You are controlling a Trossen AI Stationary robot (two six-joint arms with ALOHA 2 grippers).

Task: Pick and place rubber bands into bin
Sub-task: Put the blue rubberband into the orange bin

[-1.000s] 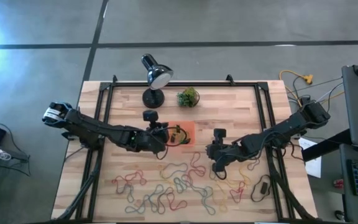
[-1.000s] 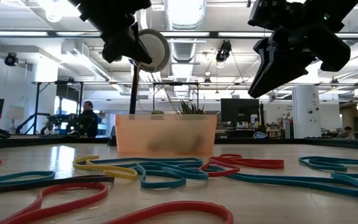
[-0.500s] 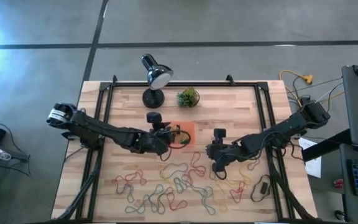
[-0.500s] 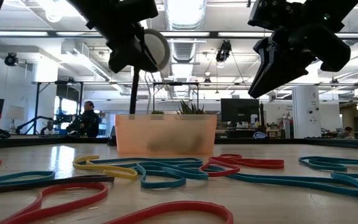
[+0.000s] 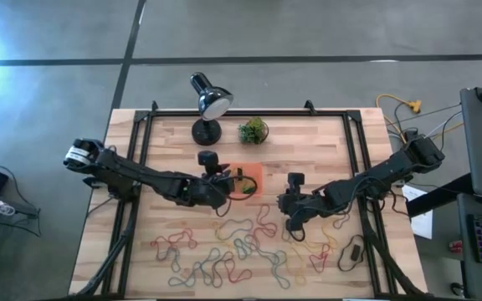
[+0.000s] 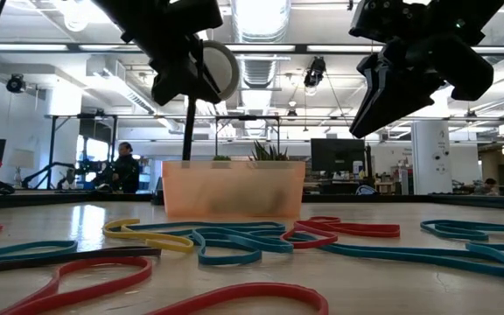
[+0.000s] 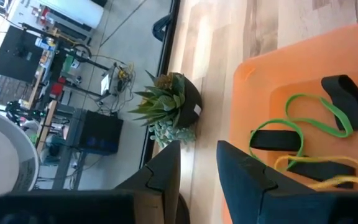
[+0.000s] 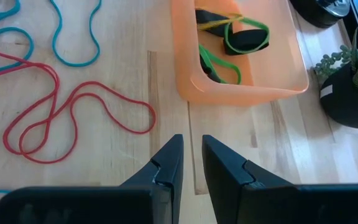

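orange bin (image 8: 241, 74) holding green, yellow, black rubber bands (image 8: 244, 34), left gripper (image 7: 197, 168) jaws slightly apart, empty, right gripper (image 8: 191, 162) narrow gap, empty, bin's far end cropped

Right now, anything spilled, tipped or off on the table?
Nothing stands out. The bin sits flat with green, yellow and black bands inside; the rubber bands on the table are loose, as expected. Potted plant and lamp stand upright. Left gripper hangs at the bin, empty.
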